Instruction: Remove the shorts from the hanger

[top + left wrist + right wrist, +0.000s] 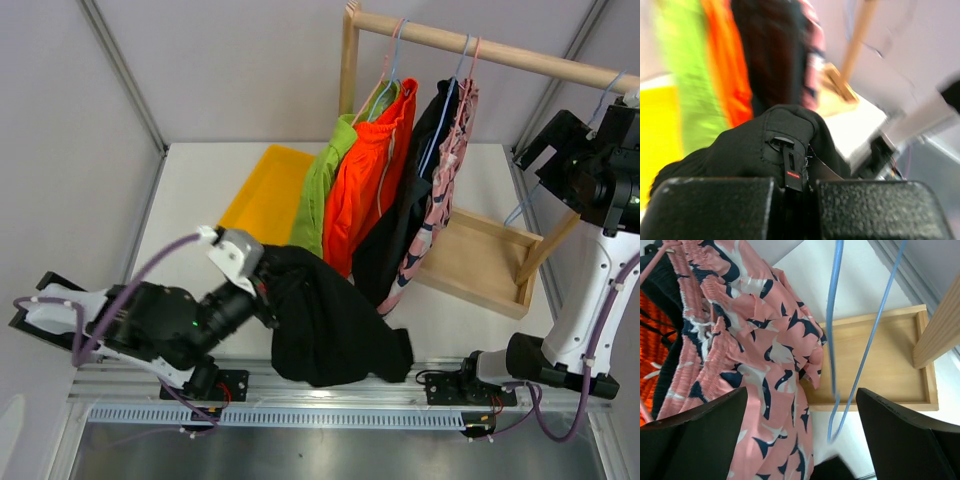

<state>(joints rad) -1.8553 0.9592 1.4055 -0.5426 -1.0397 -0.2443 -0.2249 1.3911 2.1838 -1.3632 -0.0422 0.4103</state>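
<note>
My left gripper (258,285) is pinched tight on one black pair of shorts (330,335) (bunched, off the rail, high above the table, toward its front edge). Four pairs hang crowded together on the wooden rail (480,45): lime green shorts (318,190), orange shorts (365,180), a dark pair (410,210) and pink patterned shorts (750,350). My right gripper (800,440) is spread wide beside the pink pair. A blue hanger (837,315) dangles in front, over the wooden tray (885,365). A yellow bin (265,190) sits behind the green.

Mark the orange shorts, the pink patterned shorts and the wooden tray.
orange shorts (365,190), top external view, middle of the hanging fabric.
pink patterned shorts (755,355), right wrist view, middle of the front panel.
wooden tray (885,360), right wrist view, bare floor.
</note>
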